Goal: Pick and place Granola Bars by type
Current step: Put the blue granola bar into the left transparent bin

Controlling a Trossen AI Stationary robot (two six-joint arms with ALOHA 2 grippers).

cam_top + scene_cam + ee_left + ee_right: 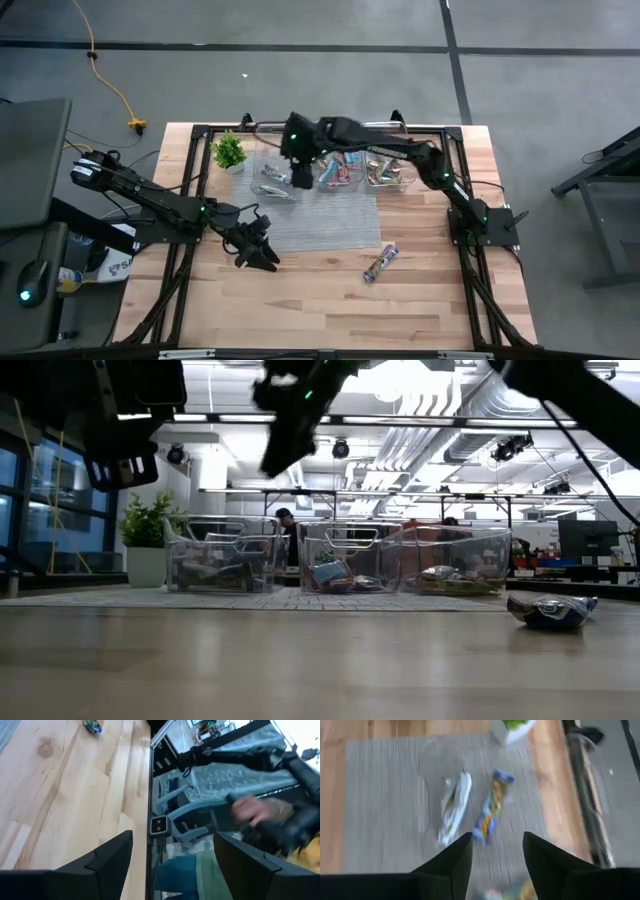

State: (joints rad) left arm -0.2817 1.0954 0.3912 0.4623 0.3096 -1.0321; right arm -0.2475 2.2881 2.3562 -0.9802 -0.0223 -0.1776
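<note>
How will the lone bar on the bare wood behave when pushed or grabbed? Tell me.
The lone bar looks small and slim, so probably light; lying flat, it should slide on the smooth wood rather than roll. Its shiny wrapper looks crumpled in the low view, so it may slip or crinkle in a claw.

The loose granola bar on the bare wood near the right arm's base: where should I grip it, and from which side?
Grip the loose blue-and-green shiny-wrapped granola bar at mid-length, across its narrow width, coming straight down from above. It lies flat and diagonal on the wooden table, so turn the fingers square to its long axis. Nothing crowds it.
</note>
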